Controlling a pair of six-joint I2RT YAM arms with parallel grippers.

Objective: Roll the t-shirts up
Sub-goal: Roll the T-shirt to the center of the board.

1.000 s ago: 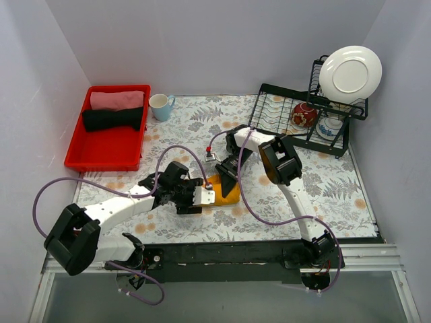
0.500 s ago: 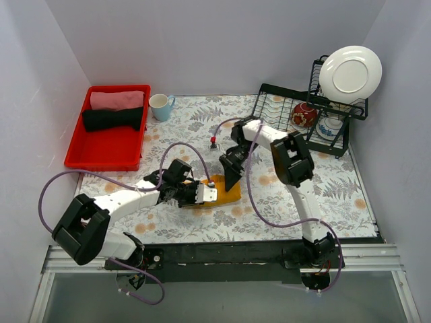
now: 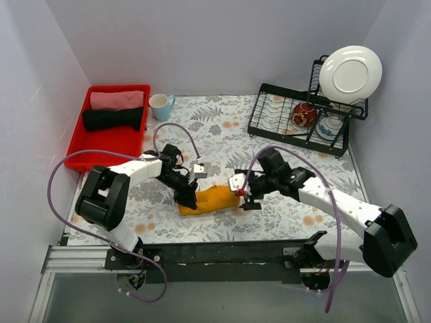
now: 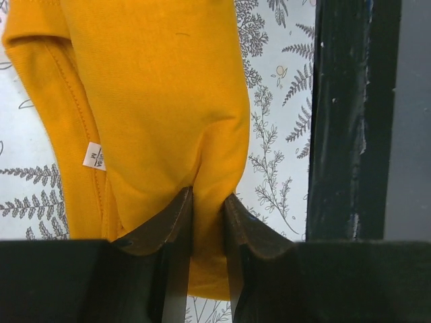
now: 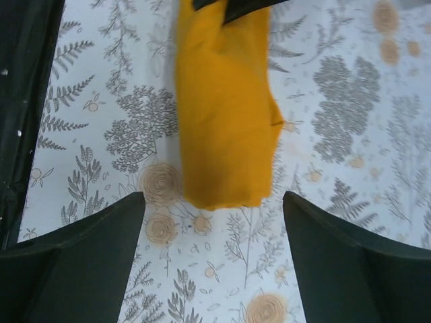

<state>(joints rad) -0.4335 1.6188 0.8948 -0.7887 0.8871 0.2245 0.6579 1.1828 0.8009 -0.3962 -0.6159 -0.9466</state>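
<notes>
- The bright orange-yellow cloth t-shirt (image 3: 210,200) lies rolled into a short, thick bundle on the fern-printed table cover (image 3: 215,124), near the middle of the table and in front of both arm bases.
- In the top view its long axis runs across the table from left to right, slightly slanted: the left end sits nearer the bases and the right end a little farther back.
- The left gripper (image 3: 186,195) is at the bundle's left end. In the left wrist view its fingers (image 4: 176,222) are drawn close together and pinch a fold of the orange-yellow cloth (image 4: 155,101) between them. A small white label (image 4: 94,157) shows on a hem beside the pinch.
- The right gripper (image 3: 244,196) is at the bundle's right end. In the right wrist view its fingers (image 5: 101,242) stand spread wide on either side of that end (image 5: 225,114), clear of the cloth, and the roll points straight away from the camera.
- A red plastic tray (image 3: 104,153) at the far left holds a pink cloth bundle (image 3: 116,99) and, just in front of it, a black cloth bundle (image 3: 113,119), both lying crosswise.
- A pale blue-handled mug (image 3: 160,106) stands just beside the tray's far right corner.
- A black wire dish rack (image 3: 269,116) at the far right carries an upright white plate (image 3: 350,73).
</notes>
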